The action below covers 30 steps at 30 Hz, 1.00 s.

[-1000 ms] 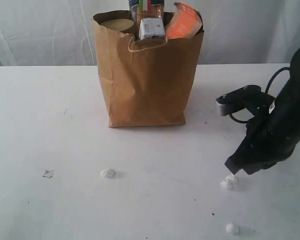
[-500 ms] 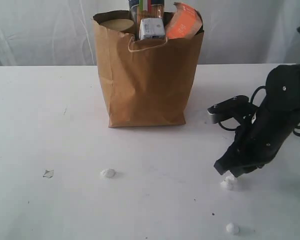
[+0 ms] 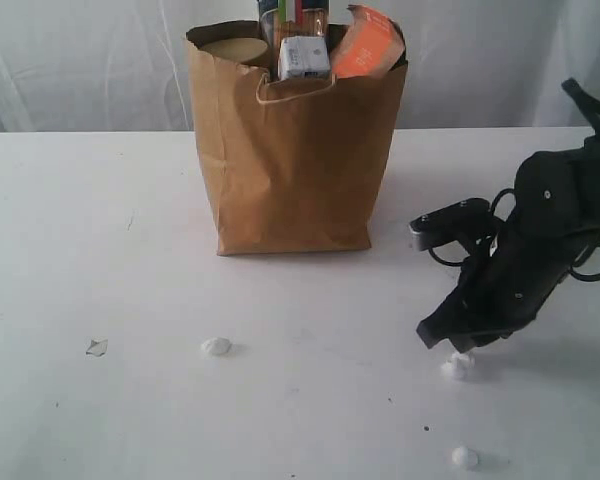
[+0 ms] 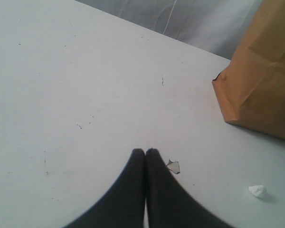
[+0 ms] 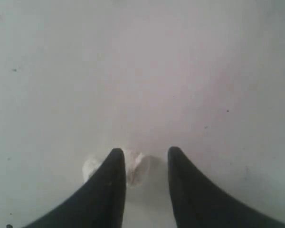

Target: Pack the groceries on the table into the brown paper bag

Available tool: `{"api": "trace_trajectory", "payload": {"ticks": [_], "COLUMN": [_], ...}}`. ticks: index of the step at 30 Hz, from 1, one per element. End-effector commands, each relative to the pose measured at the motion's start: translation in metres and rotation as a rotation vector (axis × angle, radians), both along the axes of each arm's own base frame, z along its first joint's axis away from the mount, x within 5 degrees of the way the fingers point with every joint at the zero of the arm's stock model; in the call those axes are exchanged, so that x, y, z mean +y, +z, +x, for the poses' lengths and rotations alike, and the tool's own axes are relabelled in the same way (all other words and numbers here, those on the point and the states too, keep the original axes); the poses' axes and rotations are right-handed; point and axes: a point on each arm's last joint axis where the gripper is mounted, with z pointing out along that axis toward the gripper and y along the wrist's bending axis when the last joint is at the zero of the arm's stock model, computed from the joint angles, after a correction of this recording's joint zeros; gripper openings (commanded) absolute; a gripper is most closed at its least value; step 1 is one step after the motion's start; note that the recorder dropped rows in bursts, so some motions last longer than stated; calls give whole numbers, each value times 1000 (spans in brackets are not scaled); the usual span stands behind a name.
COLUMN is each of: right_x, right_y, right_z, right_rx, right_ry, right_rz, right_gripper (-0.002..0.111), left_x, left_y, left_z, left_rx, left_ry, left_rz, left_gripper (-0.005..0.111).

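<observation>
While my left claw (image 4: 146,151) sits pinched, my right claw (image 5: 143,152) gapes over a white crumb (image 5: 135,167), paper bag (image 3: 295,160) at eleven o'clock.

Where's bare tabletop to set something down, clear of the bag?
Widest: table left of the brown paper bag, beyond the clear scrap. Also between the left crumb and right end effector. Crowded by its two crumbs.
</observation>
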Motion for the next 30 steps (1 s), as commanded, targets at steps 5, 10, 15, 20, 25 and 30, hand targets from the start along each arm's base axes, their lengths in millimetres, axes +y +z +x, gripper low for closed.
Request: {"api": "trace_trajectory", "payload": {"ticks": [5, 10, 15, 20, 25, 30], "right_x": [1, 1, 2, 2, 1, 0], "right_y": [0, 0, 0, -7, -19, -20], "right_z": [4, 4, 6, 9, 5, 1], "right_rx": [-14, -8, -30, -34, 52, 92], "right_ry": [-103, -158, -168, -169, -163, -162], "right_rz": [28, 42, 51, 52, 15, 1], "right_gripper": [30, 30, 30, 30, 30, 30], "left_x": [0, 0, 0, 0, 0, 0], "left_y": [-1, -1, -1, -1, -1, -1], "left_z": [0, 0, 0, 0, 0, 0], "left_rx": [-1, -1, -1, -1, -1, -1], "left_ry": [3, 3, 3, 3, 3, 3], "left_rz": [-15, -15, -15, -15, -15, -15], "left_gripper": [0, 0, 0, 0, 0, 0]}}
